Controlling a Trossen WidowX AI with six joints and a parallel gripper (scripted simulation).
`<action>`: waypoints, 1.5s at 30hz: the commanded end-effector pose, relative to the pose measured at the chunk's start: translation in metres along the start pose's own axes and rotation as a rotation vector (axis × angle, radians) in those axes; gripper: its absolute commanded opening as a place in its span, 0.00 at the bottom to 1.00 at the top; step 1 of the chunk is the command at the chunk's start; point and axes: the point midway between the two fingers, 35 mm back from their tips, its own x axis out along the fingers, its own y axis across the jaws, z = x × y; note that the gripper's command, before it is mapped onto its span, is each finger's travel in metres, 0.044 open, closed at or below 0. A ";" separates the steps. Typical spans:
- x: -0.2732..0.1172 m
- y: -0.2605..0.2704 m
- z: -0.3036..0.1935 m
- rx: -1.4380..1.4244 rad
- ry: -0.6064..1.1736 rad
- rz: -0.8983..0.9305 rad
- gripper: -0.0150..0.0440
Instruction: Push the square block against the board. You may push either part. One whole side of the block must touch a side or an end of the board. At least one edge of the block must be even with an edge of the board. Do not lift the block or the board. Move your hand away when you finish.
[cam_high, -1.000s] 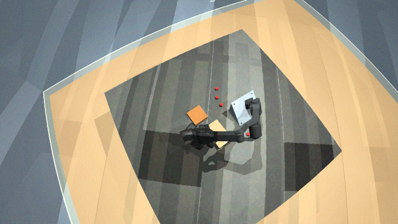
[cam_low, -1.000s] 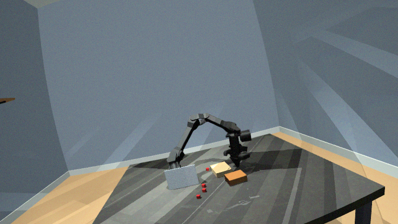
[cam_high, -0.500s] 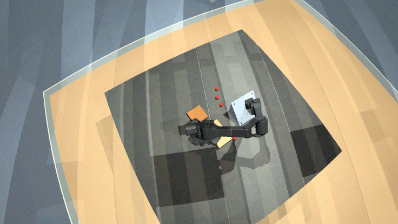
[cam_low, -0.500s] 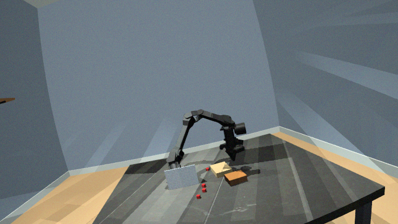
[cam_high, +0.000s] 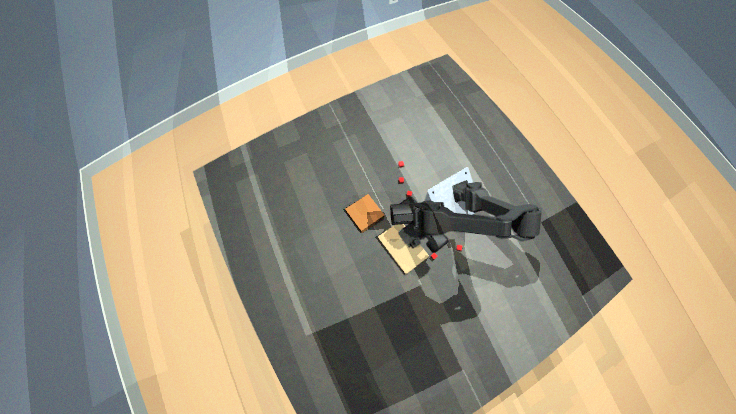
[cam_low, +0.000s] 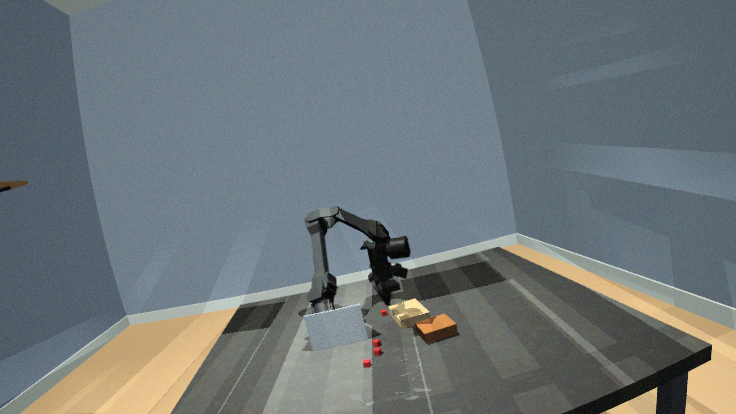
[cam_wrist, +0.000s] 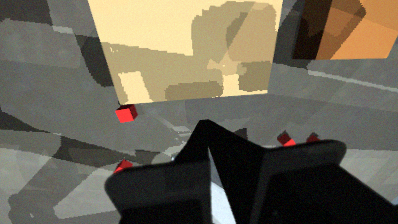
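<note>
We note a matte black arm (cam_high: 473, 222) (cam_low: 320, 252), built of slim, angular links with bulky, rounded joint housings; in the exterior view its upright link reads dark grey. A stubby black cylinder (cam_high: 400, 213) (cam_low: 399, 247) juts from the wrist. Our gripper (cam_high: 414, 242) (cam_low: 387, 300) (cam_wrist: 204, 124) is black too, its broad, round-cornered finger mounts narrowing to an angular, pointed tip. Finer markings are too small to read.
</note>
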 end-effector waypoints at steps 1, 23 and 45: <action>0.003 0.003 -0.015 0.024 0.002 0.000 0.25; 0.057 0.004 -0.011 0.023 0.001 0.004 0.25; 0.057 0.003 0.005 0.023 0.000 0.003 0.25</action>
